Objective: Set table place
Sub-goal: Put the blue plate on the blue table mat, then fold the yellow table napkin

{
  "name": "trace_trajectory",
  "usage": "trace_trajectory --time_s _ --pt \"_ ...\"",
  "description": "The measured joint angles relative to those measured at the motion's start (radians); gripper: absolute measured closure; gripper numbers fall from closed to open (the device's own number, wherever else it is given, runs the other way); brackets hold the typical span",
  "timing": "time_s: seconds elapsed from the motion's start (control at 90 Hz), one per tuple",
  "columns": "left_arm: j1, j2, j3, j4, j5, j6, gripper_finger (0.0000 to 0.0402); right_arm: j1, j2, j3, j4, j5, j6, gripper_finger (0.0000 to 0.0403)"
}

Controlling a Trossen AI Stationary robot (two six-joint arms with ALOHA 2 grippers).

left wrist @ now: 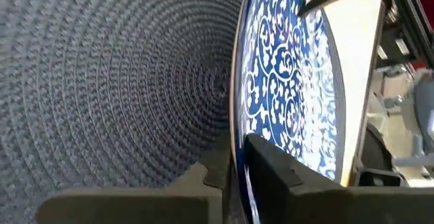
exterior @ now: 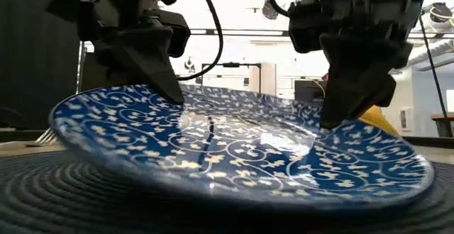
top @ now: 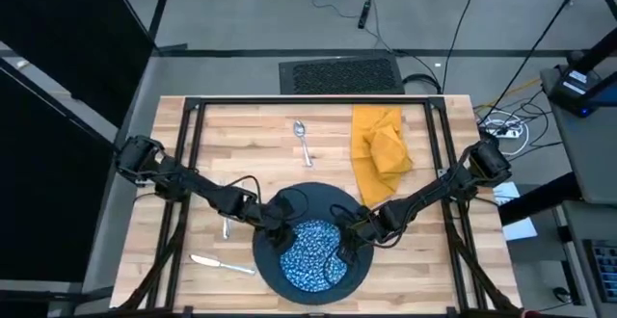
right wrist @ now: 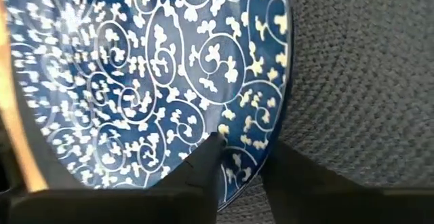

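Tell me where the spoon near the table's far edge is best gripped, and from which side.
Grip the spoon across its thin handle, coming straight down from above. It lies flat on the table, alone, with bare wood on both sides for the fingers. Its bowl end is wider and rounded, probably a poorer hold. Both claws, left and right, are now at the blue-and-white plate.

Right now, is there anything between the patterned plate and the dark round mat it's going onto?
Nothing visible. The left gripper and right gripper each pinch the blue patterned plate by its rim, directly over the dark woven mat.
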Motion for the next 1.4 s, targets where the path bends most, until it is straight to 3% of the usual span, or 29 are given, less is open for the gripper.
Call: trace_trajectory --time_s 0.256,0.611,0.933,1.122,1.4 --pt "0.003 0.000 0.000 -0.003 -0.001 0.000 0.0344 0.000 -0.001 0.000 0.002 0.000 -0.004 0.0278" --pt "0.033 0.000 0.000 -0.135 0.012 -0.005 0.0342 -0.012 -0.004 0.001 -0.023 0.036 -0.025 0.0276" --pt "0.076 0.000 0.000 -0.139 0.023 0.053 0.0342 -0.062 -0.006 0.002 -0.049 0.043 -0.111 0.0275" --pt "0.133 -0.002 0.000 -0.175 0.138 0.122 0.0342 -0.106 -0.017 0.002 -0.072 0.046 -0.220 0.0275" --pt "0.254 -0.185 0.000 -0.299 0.194 0.216 0.0342 -0.165 -0.207 0.003 -0.199 0.205 -0.429 0.0275"
